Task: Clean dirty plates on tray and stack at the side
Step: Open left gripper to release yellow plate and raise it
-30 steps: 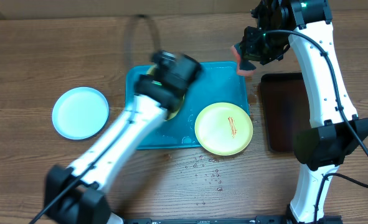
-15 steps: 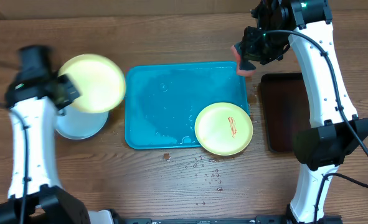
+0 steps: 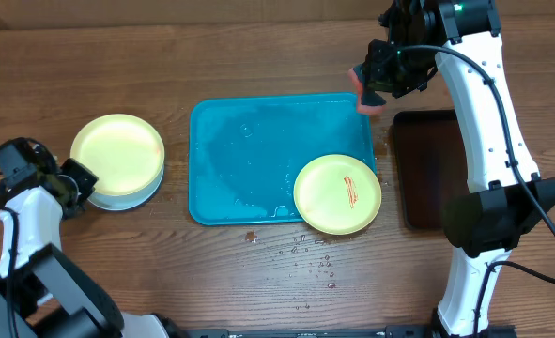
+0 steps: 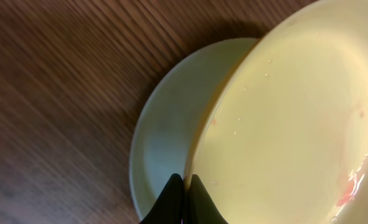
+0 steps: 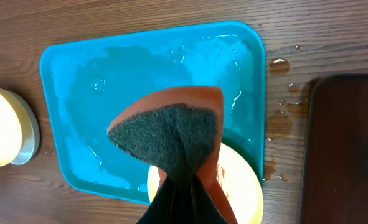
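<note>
The turquoise tray (image 3: 258, 155) lies mid-table, wet. One green-rimmed plate (image 3: 337, 194) with a red smear lies on the tray's right front corner, overhanging the rim. My left gripper (image 3: 82, 178) is shut on the rim of a second green-rimmed plate (image 3: 117, 147), which is held just above the light-blue plate (image 3: 127, 199) left of the tray. In the left wrist view the held plate (image 4: 308, 118) lies tilted over the blue one (image 4: 171, 137). My right gripper (image 3: 369, 89) is shut on an orange sponge with a dark scouring face (image 5: 171, 127), held above the tray's back right corner.
A dark glossy tray (image 3: 429, 169) lies right of the turquoise tray. Water drops (image 3: 310, 258) are scattered on the wooden table in front of the tray. The right arm stands along the table's right side.
My left gripper carried the green-rimmed plate off the tray to the left and is lowering it onto the light-blue plate. The right arm has not moved.
</note>
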Controlling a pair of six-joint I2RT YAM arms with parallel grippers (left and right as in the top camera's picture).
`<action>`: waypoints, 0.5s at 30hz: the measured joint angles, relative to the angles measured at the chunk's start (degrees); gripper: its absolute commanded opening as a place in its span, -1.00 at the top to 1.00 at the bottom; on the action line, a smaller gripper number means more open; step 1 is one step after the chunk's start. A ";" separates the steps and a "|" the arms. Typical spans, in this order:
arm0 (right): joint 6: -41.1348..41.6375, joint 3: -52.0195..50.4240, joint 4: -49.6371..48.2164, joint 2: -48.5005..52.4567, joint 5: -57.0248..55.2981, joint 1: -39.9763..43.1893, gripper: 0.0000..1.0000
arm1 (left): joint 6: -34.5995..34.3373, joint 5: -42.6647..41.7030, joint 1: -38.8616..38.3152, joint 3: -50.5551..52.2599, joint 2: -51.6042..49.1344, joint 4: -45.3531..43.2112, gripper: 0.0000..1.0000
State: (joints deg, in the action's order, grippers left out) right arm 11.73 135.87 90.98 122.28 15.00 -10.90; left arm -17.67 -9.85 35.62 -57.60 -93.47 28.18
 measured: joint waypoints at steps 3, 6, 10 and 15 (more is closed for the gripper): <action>0.02 0.00 0.13 0.00 0.00 0.00 0.92 | -0.28 -0.33 -0.39 0.04 -3.06 -1.22 0.92; 0.02 0.00 0.15 0.00 0.00 0.00 0.92 | -1.51 -0.44 -0.39 0.20 -5.38 -1.18 0.91; 0.07 0.00 0.20 0.00 -0.02 -0.02 0.92 | -3.04 0.04 -0.39 0.31 -5.79 -0.61 0.78; 0.02 0.00 0.17 0.00 -0.02 -0.02 0.92 | -3.50 0.61 -0.39 0.31 -5.79 1.36 -0.22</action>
State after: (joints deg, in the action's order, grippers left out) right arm 11.75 135.87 91.15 122.28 14.98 -10.92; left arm -21.17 -9.23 35.22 -57.30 -99.26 29.54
